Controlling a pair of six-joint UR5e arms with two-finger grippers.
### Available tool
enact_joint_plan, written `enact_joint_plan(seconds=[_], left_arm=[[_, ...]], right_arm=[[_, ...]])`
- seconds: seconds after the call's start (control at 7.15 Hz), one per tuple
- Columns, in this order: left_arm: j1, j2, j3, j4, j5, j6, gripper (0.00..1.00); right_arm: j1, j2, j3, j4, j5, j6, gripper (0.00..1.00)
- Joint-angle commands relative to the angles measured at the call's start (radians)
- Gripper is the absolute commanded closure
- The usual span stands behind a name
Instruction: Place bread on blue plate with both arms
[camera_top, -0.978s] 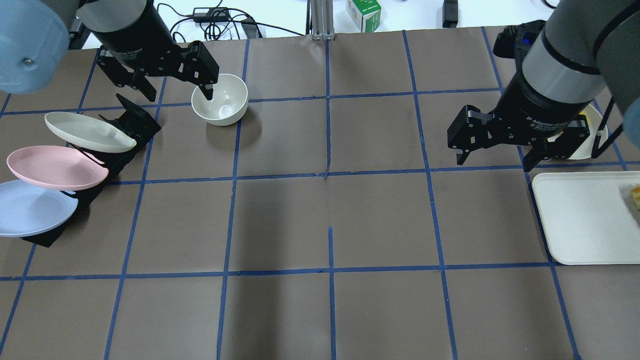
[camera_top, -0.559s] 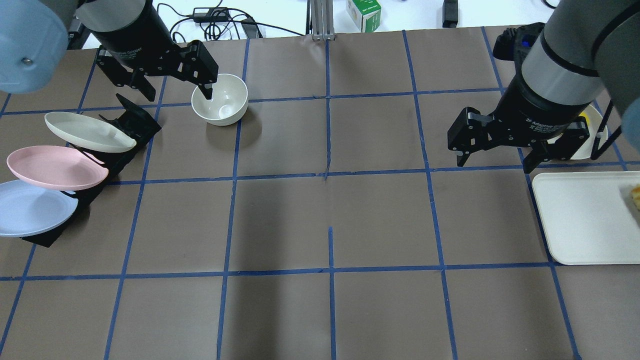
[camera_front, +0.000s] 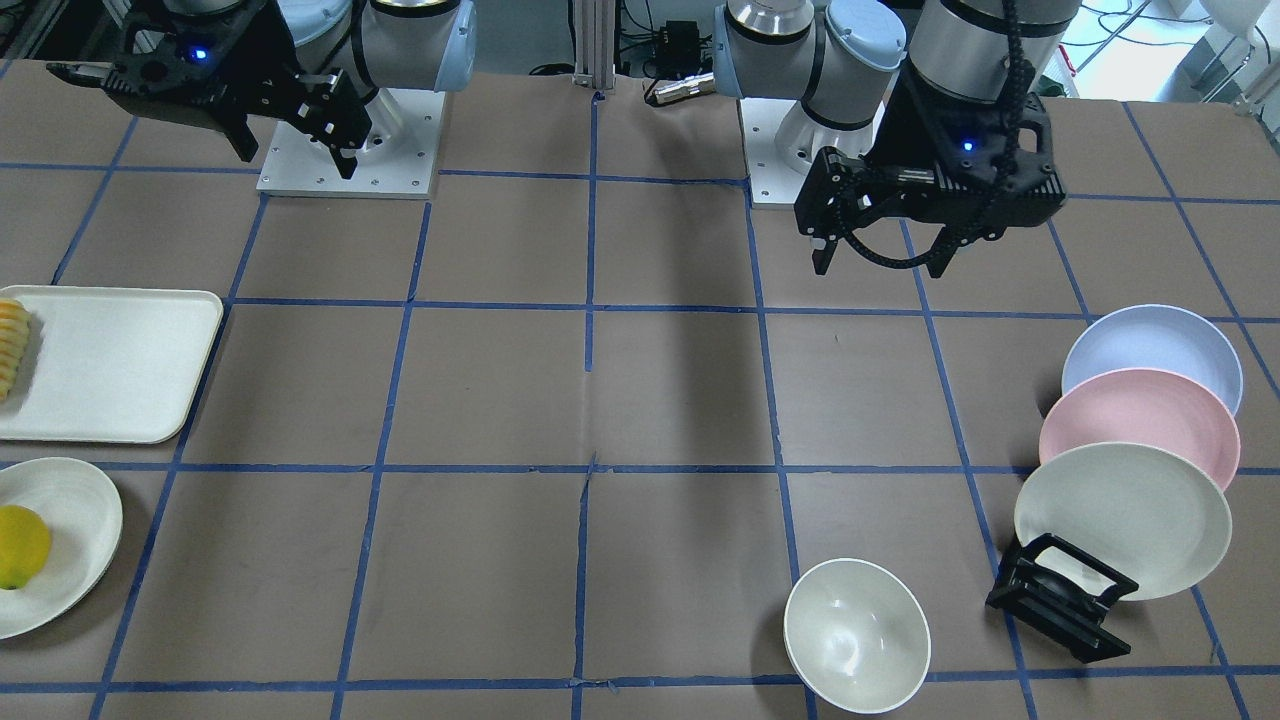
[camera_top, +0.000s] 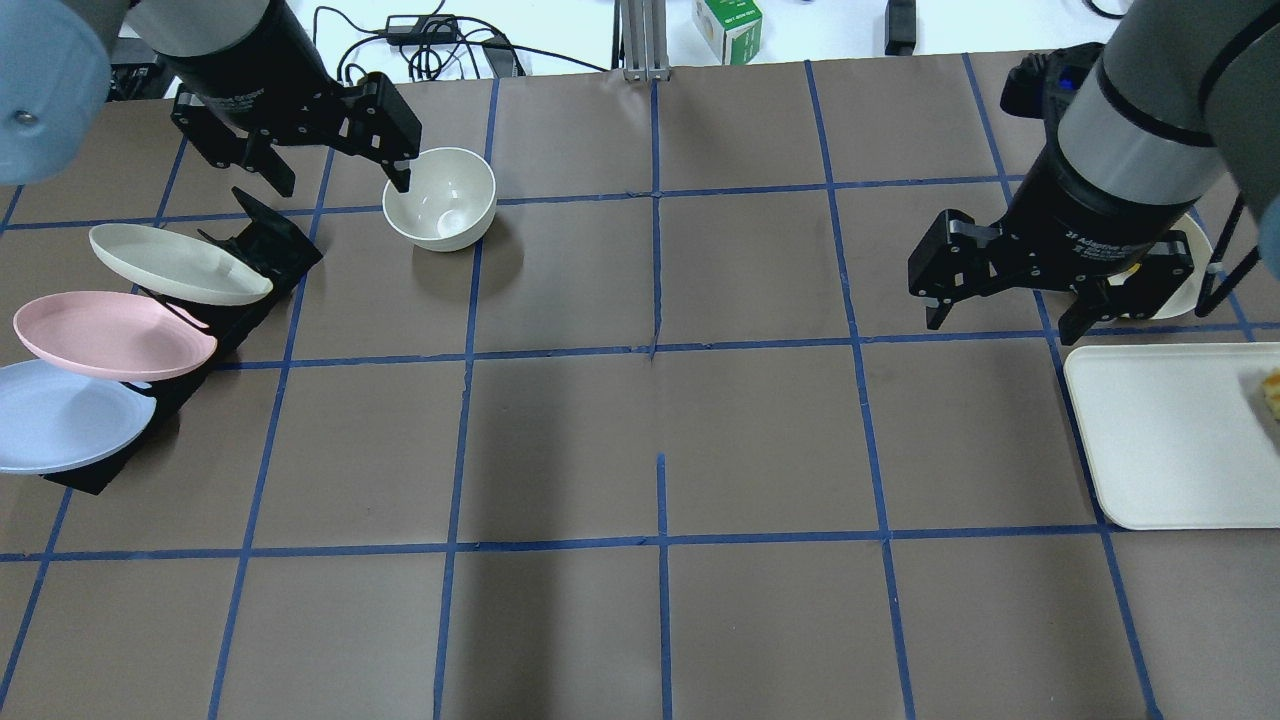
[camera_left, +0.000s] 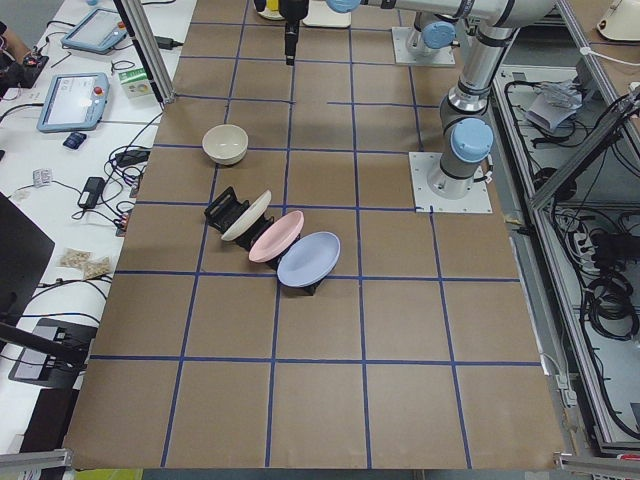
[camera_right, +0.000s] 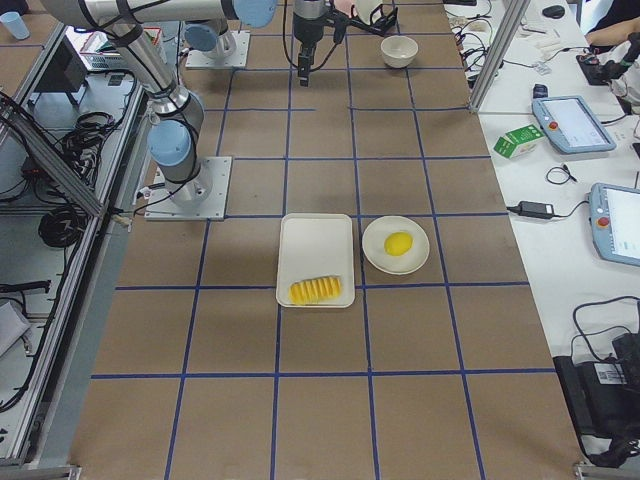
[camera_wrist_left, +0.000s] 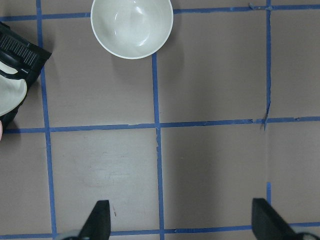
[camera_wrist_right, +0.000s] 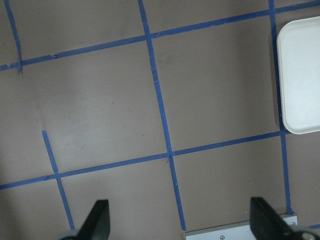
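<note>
The bread (camera_right: 315, 290), a ridged yellow loaf, lies at one end of a cream tray (camera_top: 1150, 440). Only its end shows in the overhead view (camera_top: 1270, 390) and the front view (camera_front: 10, 345). The blue plate (camera_top: 60, 420) leans in a black rack (camera_top: 265, 240) at the table's left and also shows in the front view (camera_front: 1150, 350). My left gripper (camera_top: 343, 185) hangs open and empty beside a white bowl (camera_top: 440, 198), well away from the blue plate. My right gripper (camera_top: 1002, 328) hangs open and empty above the table, just left of the tray's far corner.
A pink plate (camera_top: 110, 335) and a cream plate (camera_top: 175, 263) lean in the same rack beyond the blue one. A round yellow fruit (camera_front: 20, 545) sits on a white plate (camera_front: 80, 520) beside the tray. The brown table is marked with blue tape squares.
My left gripper has barely moved. My right gripper has barely moved either. Both stay open.
</note>
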Motion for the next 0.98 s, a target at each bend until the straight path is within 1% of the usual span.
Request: enact_joint_plan(seconds=[0.0, 0.28, 0.42, 0.56, 0.7, 0.84], left_arm=[[0.128, 0.029, 0.005, -0.005, -0.001, 0.005, 0.0], [0.283, 0.045, 0.003, -0.005, 0.014, 0.028, 0.0], [0.389, 0.04, -0.007, -0.005, 0.01, 0.029, 0.0], [0.498, 0.02, -0.015, -0.005, 0.008, 0.029, 0.0], [0.607, 0.0, -0.023, -0.005, 0.01, 0.055, 0.0], [0.685, -0.021, -0.044, 0.001, 0.013, 0.067, 0.0]], right_arm=[[-0.077, 0.0, 0.004, 0.004, 0.002, -0.012, 0.0], [-0.085, 0.004, 0.013, -0.004, -0.005, -0.021, 0.0], [-0.091, 0.017, 0.016, -0.008, -0.01, -0.096, 0.0], [-0.15, 0.023, 0.016, -0.008, -0.01, -0.145, 0.0], [-0.243, 0.024, 0.016, -0.01, -0.008, -0.263, 0.0], [-0.341, 0.039, 0.018, -0.008, -0.013, -0.381, 0.0]])
